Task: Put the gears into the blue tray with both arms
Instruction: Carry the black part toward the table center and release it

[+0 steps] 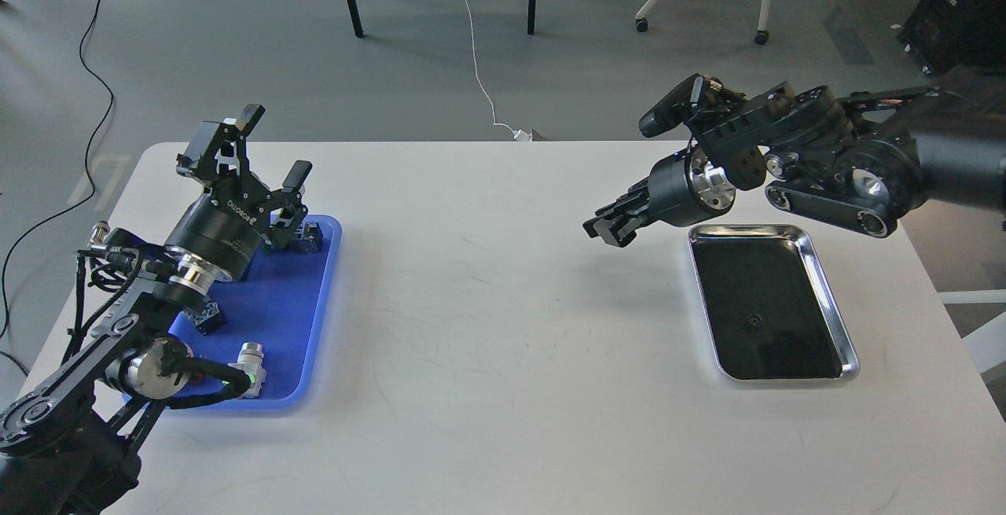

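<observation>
Gear (753, 322): one small dark toothed piece on the steel tray (841, 326), hard to make out against the dark bottom | blue tray (326, 295): at table (487, 326) left, partly hidden by the left arm, holding switches (251, 366) | left gripper (266, 152): fingers apart, empty, above the blue tray | right gripper (603, 230): fingers together, seen dark, beside the steel tray's far-left corner.

Blue tray (314, 326): left part hidden behind left arm (118, 326). Gear (753, 322) in steel tray (845, 342): teeth too small to tell. Right arm (943, 161): cut by frame edge.
</observation>
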